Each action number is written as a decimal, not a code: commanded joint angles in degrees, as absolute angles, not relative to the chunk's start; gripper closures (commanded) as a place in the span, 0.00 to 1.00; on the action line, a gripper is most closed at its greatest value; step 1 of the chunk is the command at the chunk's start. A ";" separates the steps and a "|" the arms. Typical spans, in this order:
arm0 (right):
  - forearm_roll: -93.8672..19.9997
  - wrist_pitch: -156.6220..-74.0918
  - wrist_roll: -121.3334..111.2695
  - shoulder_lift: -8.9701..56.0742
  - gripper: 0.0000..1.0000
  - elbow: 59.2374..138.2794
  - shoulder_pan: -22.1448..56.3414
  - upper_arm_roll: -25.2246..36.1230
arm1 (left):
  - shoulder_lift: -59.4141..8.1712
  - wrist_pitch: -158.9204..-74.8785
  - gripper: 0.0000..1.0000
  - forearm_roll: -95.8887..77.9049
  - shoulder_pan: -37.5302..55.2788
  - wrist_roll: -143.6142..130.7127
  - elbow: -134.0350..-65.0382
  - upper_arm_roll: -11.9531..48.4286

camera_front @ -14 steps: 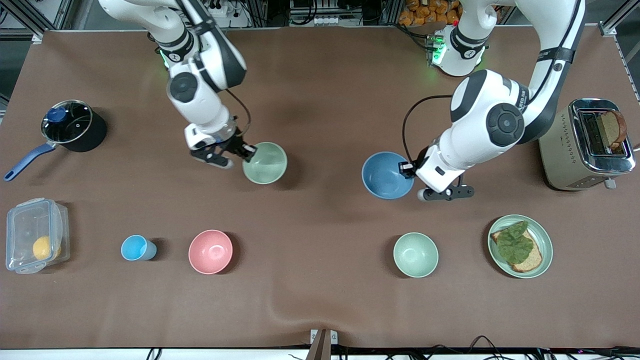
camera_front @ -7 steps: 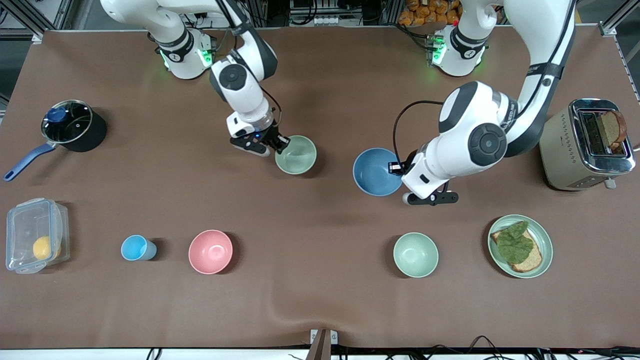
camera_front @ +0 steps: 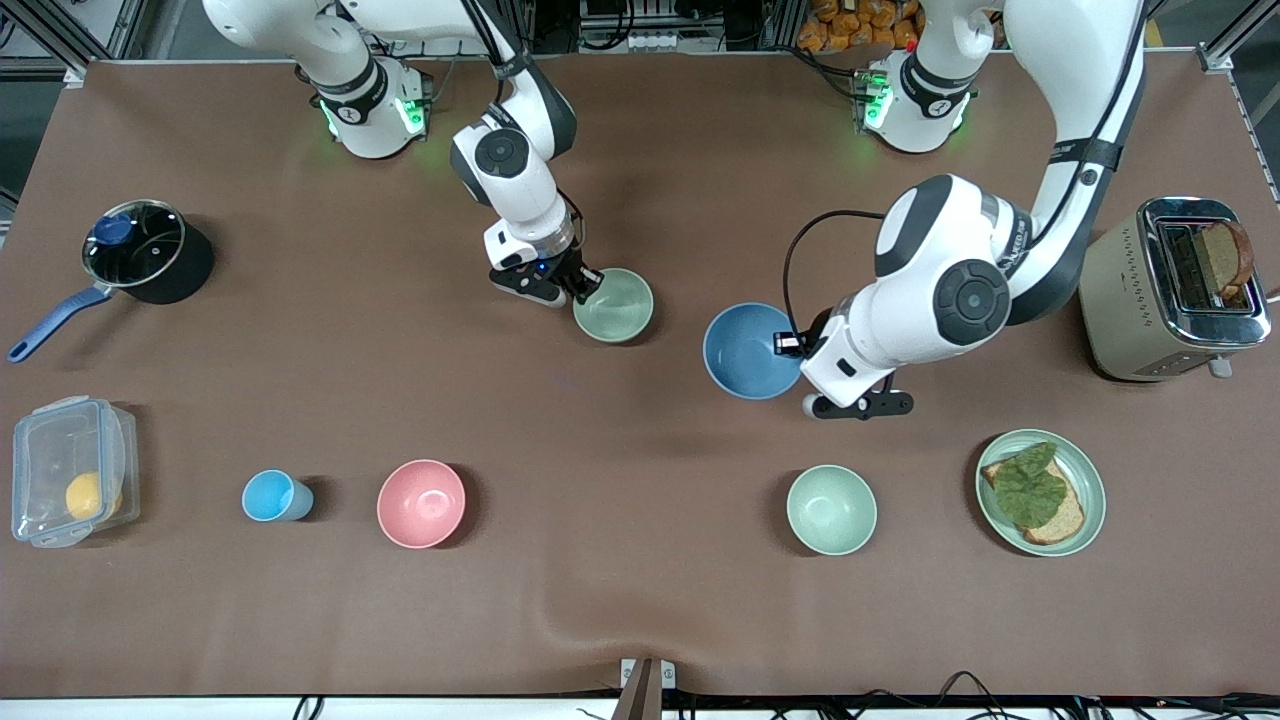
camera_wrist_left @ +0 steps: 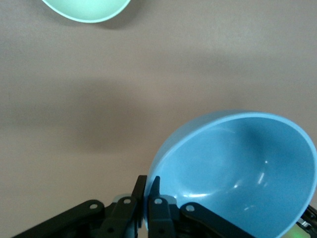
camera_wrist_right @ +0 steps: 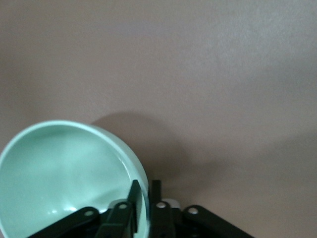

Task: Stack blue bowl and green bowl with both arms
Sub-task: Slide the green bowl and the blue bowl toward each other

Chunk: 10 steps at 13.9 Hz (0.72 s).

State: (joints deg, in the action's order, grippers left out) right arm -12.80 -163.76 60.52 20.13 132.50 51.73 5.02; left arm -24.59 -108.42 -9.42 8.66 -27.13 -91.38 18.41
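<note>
My right gripper (camera_front: 583, 288) is opening on the rim of the pale sage-green bowl (camera_front: 615, 306) and lets it go on the table near the middle. In the right wrist view its fingers (camera_wrist_right: 134, 191) part around the green bowl's rim (camera_wrist_right: 64, 168), one inside and one outside. My left gripper (camera_front: 795, 345) is shut on the rim of the blue bowl (camera_front: 745, 350), held over the table beside the green bowl, toward the left arm's end. In the left wrist view the fingers (camera_wrist_left: 154, 184) clamp the blue bowl's wall (camera_wrist_left: 237, 163).
A cooler mint-green bowl (camera_front: 831, 509) sits nearer the front camera, also in the left wrist view (camera_wrist_left: 86, 7). A green plate with toast (camera_front: 1041, 492), toaster (camera_front: 1175, 290), pink bowl (camera_front: 421, 503), light-blue cup (camera_front: 271, 496), plastic box (camera_front: 68, 470) and pot (camera_front: 140, 250) stand around.
Both arms moved toward the table's middle with their bowls. The green bowl travelled farthest, toward the left arm's end; the blue bowl shifted slightly toward it. The gap between the bowls has narrowed.
</note>
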 commanded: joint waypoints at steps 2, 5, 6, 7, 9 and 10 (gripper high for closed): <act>-13.97 -163.30 65.63 20.39 0.00 130.70 51.24 5.19 | -25.31 -107.14 1.00 -12.03 8.61 -30.75 -89.12 18.28; -13.97 -155.35 70.05 19.78 0.00 125.97 51.07 5.45 | -25.31 -108.36 1.00 -12.83 9.93 -33.48 -89.21 18.72; -13.97 -150.52 70.14 19.51 0.00 123.77 49.67 5.54 | -25.31 -110.63 1.00 -13.18 11.93 -34.88 -89.82 18.72; -13.97 -146.64 70.31 19.34 0.00 122.01 48.27 5.45 | -25.49 -111.79 1.00 -13.18 13.69 -38.02 -89.82 18.72; -15.11 -144.67 70.57 19.16 0.00 121.55 45.02 5.36 | -26.72 -112.41 1.00 -12.92 16.60 -40.60 -89.91 18.81; -18.25 -144.75 70.75 19.33 0.00 121.64 44.30 5.54 | -27.59 -112.41 1.00 -12.92 17.66 -40.78 -90.09 18.72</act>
State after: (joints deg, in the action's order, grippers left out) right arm -14.41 -145.88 70.20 19.65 121.70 46.86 5.99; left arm -25.83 -111.69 -11.97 15.41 -39.20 -90.69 18.99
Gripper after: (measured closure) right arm 0.000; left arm 0.952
